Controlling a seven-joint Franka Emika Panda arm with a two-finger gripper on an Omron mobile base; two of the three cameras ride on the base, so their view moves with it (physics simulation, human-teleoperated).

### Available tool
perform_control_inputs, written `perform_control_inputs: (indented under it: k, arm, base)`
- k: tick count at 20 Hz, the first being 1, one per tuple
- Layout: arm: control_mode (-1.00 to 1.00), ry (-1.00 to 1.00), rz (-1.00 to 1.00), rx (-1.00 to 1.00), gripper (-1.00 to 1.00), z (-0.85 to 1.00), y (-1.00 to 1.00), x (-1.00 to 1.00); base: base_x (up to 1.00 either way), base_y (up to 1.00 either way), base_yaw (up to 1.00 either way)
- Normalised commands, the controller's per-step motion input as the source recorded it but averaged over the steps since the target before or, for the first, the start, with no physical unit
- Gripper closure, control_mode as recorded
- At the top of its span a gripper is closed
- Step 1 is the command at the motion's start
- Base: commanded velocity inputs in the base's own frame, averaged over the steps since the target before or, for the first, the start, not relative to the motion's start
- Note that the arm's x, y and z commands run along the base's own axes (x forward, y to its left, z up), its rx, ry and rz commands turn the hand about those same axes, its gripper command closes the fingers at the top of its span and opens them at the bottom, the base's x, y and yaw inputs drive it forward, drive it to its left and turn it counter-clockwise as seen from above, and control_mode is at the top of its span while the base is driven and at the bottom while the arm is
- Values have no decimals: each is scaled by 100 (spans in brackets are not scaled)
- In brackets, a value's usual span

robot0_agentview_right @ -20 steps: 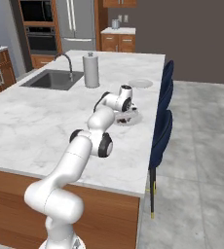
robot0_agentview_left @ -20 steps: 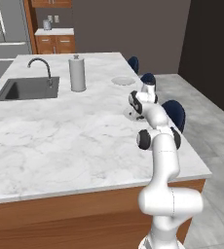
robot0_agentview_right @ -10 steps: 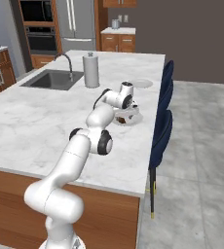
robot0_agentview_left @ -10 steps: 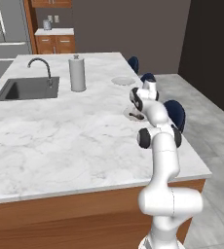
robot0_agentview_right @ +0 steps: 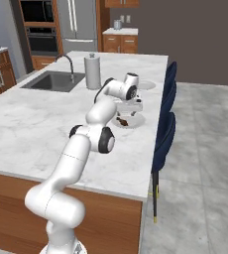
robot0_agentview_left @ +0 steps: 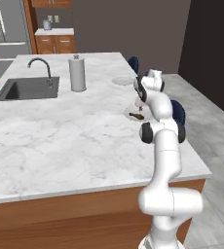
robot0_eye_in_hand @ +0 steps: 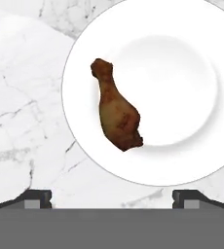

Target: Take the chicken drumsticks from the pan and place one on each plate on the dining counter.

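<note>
One chicken drumstick (robot0_eye_in_hand: 117,113) is delivered: it lies flat on the near plate (robot0_eye_in_hand: 182,160), left of that plate's centre well, thick end toward the camera and bony end away, touching nothing but the plate. The gripper (robot0_eye_in_hand: 111,197) hangs above the plate with jaws spread wide and empty, the tips standing well clear of the meat on either side. So judging from this, half the job looks done. A second plate (robot0_agentview_left: 122,80) sits further along the dining counter (robot0_agentview_left: 60,136), beyond the near plate and just past the paper towel roll (robot0_agentview_left: 77,73); too small to tell whether anything is on it, but it looks bare. Likely left: fetch the other drumstick and bring it there. Materials: drumstick is club-shaped, rough browned skin, darker at the thick end; plate is smooth matte white, round, shallow rim; counter is glossy white marble with grey veins; inset sink (robot0_agentview_left: 26,89) dark.
</note>
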Motion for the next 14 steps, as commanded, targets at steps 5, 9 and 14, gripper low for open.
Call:
perform_control_inputs:
  k: [5,9,14]
  arm:
    - [-100,-2,-30,2,-100,0,18,-100]
    - [-100,-2,-39,0,-100,-3,36,-100]
    - [-100,-10,-42,0,-100,-13,44,-100]
  base:
    - [0,0,0]
    - [0,0,0]
    - [0,0,0]
